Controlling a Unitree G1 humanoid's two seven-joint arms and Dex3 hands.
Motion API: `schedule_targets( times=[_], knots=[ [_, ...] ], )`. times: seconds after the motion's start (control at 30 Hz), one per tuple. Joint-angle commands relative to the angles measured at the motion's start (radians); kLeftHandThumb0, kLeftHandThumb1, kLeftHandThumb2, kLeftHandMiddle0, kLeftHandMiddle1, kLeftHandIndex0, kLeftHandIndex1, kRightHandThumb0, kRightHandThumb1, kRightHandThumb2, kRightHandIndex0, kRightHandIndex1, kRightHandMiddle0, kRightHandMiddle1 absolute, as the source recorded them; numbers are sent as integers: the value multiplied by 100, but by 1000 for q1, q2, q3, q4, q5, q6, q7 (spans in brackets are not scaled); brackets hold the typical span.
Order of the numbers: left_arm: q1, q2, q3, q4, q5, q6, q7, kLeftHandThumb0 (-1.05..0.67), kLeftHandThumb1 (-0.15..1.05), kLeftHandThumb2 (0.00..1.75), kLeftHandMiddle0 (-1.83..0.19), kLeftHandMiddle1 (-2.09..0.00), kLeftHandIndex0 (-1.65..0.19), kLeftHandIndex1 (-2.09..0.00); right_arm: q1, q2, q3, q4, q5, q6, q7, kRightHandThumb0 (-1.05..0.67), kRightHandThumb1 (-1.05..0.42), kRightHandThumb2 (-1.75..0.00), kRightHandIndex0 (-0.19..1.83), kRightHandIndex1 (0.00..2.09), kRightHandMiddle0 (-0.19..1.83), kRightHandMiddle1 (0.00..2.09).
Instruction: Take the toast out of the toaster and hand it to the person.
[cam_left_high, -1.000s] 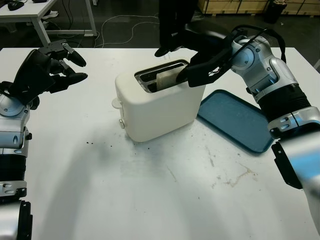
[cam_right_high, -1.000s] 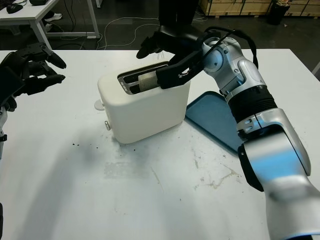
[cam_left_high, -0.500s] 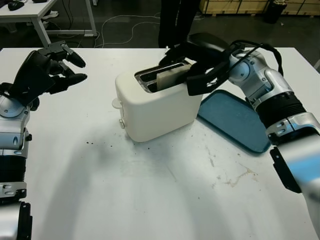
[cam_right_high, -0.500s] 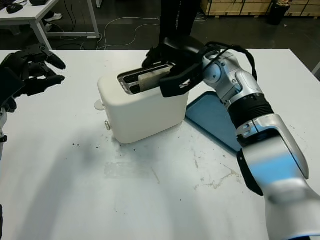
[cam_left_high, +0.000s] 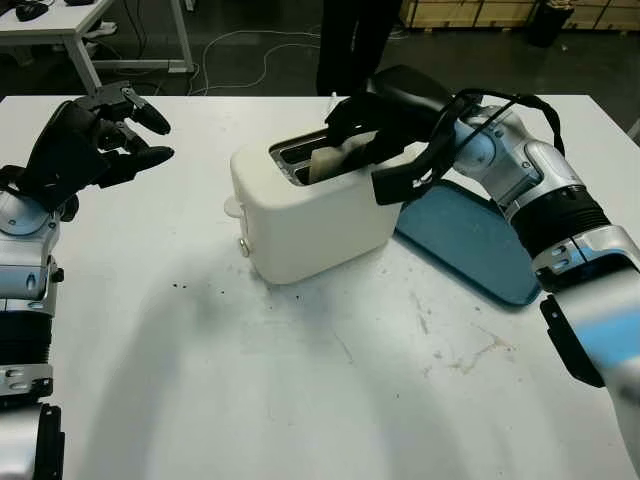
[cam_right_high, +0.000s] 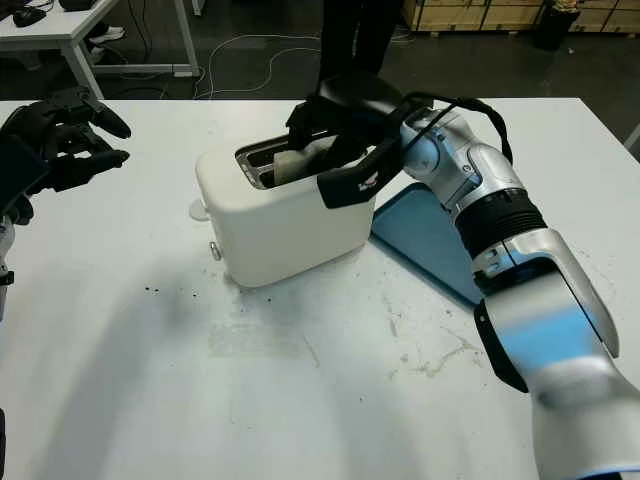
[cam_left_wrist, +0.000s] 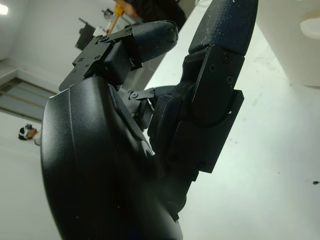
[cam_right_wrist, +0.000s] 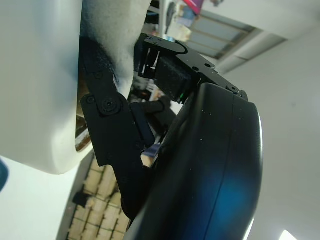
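Observation:
A white toaster (cam_left_high: 310, 215) stands mid-table with a pale slice of toast (cam_left_high: 325, 163) sticking up from its near slot. My right hand (cam_left_high: 352, 148) sits on top of the toaster, fingers curled over the toast's far side and the thumb (cam_left_high: 398, 182) down the toaster's front wall. In the right wrist view the toast (cam_right_wrist: 112, 25) presses against my black fingers (cam_right_wrist: 107, 107) beside the toaster wall (cam_right_wrist: 35, 75). My left hand (cam_left_high: 100, 135) is open, raised over the table's far left. A person's dark legs (cam_left_high: 350, 40) stand behind the table.
A blue tray (cam_left_high: 470, 240) lies on the table just right of the toaster, under my right forearm. A few dark crumbs (cam_left_high: 180, 286) dot the white tabletop in front of the toaster. Another desk (cam_left_high: 90, 30) stands at the back left.
My right hand came down from above the toaster onto the toast and its fingers curled around it. The left hand stayed where it was.

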Motion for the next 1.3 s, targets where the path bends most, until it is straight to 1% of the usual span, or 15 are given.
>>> schedule_targets(
  times=[0.0,0.1,0.17,0.23,0.3,0.4,0.5,0.57,0.67,0.8,1.07,1.17,1.27],
  knots=[
    [12,2,0,-7,7,2,10,-105,92,4,-53,-146,-44,-140,5,-6,9,24,-29,-22,-51,-66,-85,-1,106,166,97,140],
    [13,2,0,-7,6,4,9,-105,92,4,-53,-146,-44,-141,-14,-1,0,51,-31,-29,-82,-64,-86,0,108,168,98,141],
    [13,5,-2,-4,12,-7,11,-105,92,5,-53,-147,-43,-142,-34,3,-7,68,-23,-22,-81,-64,-86,0,104,173,95,146],
    [13,6,-2,-1,13,-9,11,-105,92,6,-52,-148,-42,-143,-53,5,-13,77,-20,-12,-82,-64,-88,0,108,174,91,160],
    [13,5,-3,-1,15,-8,13,-105,92,6,-53,-148,-43,-143,-71,9,-22,92,-14,-7,-89,-64,-88,0,110,174,89,167],
    [13,5,-3,-3,16,-4,15,-105,92,6,-53,-148,-43,-143,-94,15,-41,115,2,0,-94,-62,-88,0,113,175,90,168],
    [12,4,-3,-3,13,0,13,-105,92,5,-53,-148,-43,-143,-124,15,-73,151,39,-13,-68,-55,-89,0,111,175,88,174],
    [11,2,-3,-6,12,9,15,-105,92,5,-54,-148,-43,-143,-145,16,-100,174,76,-1,-32,-53,-90,-1,110,175,88,174],
    [10,2,-2,-3,9,6,11,-105,92,4,-54,-148,-43,-143,-174,28,-170,204,166,37,24,-53,-91,-1,110,175,90,175],
    [6,2,-3,4,8,1,8,-105,92,4,-54,-147,-44,-143,-200,30,-272,250,302,68,126,-47,-92,-1,105,175,86,175],
    [4,1,-5,8,9,-1,10,-105,92,4,-55,-147,-45,-142,-226,9,-395,321,435,197,217,-49,-92,-1,102,175,88,174],
    [3,-1,-2,12,3,-6,8,-105,92,3,-56,-146,-46,-141,-221,6,-447,338,487,276,240,-52,-91,-1,104,175,91,174],
    [3,2,-4,13,8,-9,9,-105,92,4,-56,-145,-46,-140,-194,-1,-500,336,546,318,268,-49,-92,-1,103,175,92,160]
  ],
)
